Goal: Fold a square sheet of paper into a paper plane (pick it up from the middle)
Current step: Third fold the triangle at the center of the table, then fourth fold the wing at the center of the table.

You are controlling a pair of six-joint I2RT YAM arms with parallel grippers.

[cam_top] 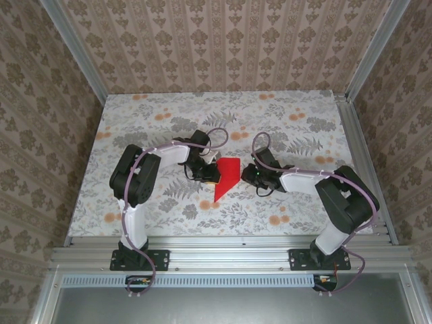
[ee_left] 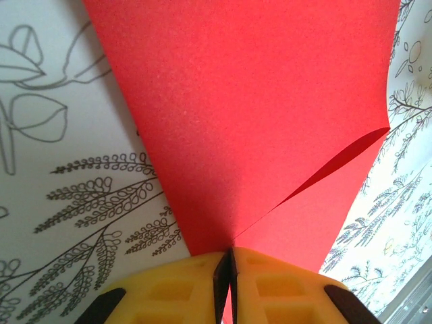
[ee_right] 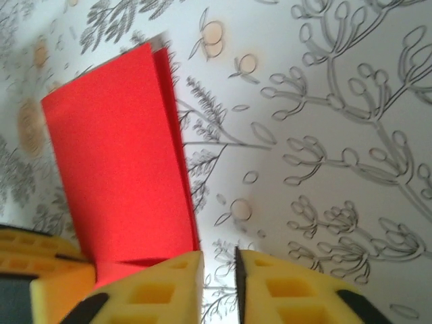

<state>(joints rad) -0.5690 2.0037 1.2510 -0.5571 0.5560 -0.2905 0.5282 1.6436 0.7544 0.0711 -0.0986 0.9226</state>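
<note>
Sheet of paper [ee_left: 256, 121] folded | left tool [ee_left: 228, 255] pinches it | right tool [ee_right: 219, 262] parted

In the left wrist view the sheet of paper [ee_left: 256, 121] runs off the top edge and its near end vanishes into the pinch of the left gripper [ee_left: 226, 260], while from the right wrist its bottom sits tucked behind the right gripper [ee_right: 219, 260], far corner kinda blurry.

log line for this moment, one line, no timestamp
left end effector: shut on red paper | right end effector: slightly open, holding nothing, beside paper | paper: partly folded
</note>
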